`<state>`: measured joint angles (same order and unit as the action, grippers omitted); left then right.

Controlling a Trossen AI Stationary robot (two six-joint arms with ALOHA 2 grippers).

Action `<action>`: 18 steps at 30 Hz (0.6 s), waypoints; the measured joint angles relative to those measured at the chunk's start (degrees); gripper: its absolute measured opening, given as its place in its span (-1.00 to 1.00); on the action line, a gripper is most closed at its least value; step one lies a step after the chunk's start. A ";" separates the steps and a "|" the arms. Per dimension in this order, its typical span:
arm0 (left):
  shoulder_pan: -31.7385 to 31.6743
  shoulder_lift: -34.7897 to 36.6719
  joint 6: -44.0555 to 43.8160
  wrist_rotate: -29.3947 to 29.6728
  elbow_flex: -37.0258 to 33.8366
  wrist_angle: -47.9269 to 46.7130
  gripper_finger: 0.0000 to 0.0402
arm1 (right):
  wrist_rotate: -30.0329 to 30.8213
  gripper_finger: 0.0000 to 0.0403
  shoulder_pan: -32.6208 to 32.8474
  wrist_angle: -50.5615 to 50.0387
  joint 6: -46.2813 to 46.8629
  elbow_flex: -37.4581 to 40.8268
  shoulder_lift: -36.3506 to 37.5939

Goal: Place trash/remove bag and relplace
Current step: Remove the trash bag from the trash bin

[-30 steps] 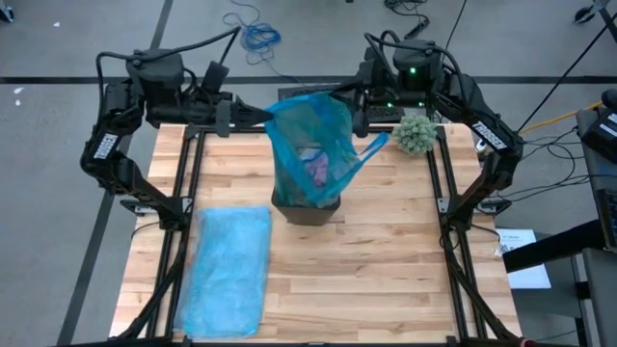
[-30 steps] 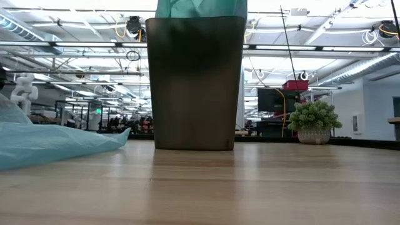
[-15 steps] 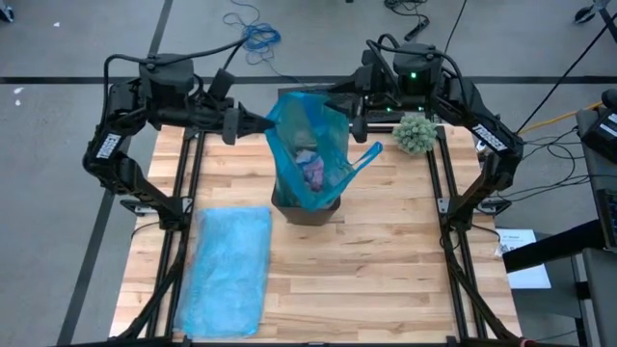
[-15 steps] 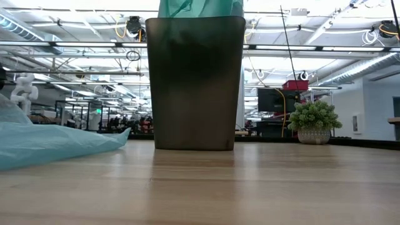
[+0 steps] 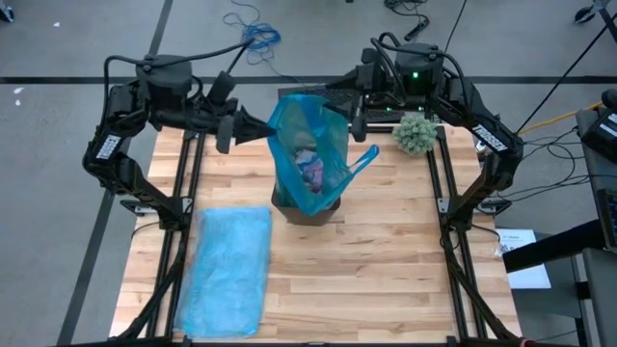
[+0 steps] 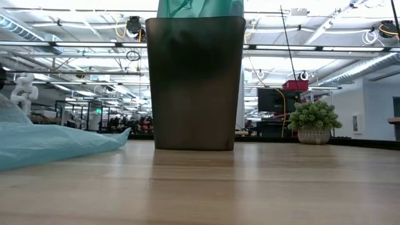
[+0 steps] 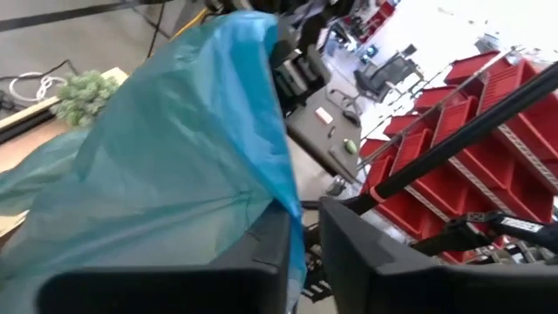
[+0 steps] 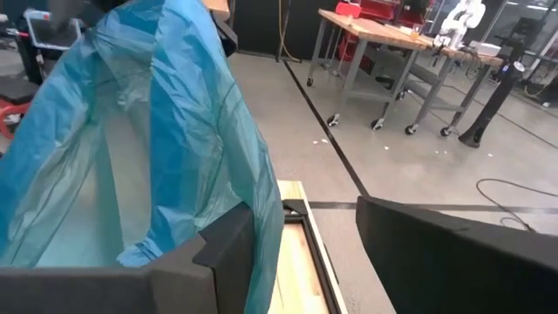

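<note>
Above the table, high view: translucent blue plastic bag (image 5: 308, 154) stands upright in dark rectangular bin (image 5: 307, 210), trash (image 5: 310, 169) inside. Left gripper (image 5: 253, 126) and right gripper (image 5: 337, 96) flank its rim. Left wrist view: fingers (image 7: 261, 249) slightly parted around film. Right wrist view: fingers (image 8: 228, 249) wide apart, film between.

The blue bag (image 5: 310, 149) stayed up as both tools loosened.

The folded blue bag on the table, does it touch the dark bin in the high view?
No, the folded blue bag lies apart from the bin.
</note>
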<state>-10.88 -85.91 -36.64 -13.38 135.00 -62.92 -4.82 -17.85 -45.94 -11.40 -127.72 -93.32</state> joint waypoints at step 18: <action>0.03 0.28 -0.46 -1.44 0.00 2.00 -0.15 | 0.02 -0.06 0.00 0.31 -0.42 0.00 0.00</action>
<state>-10.85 -85.62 -37.10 -14.82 135.00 -60.92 -4.80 -17.85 -45.63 -11.81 -127.72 -93.32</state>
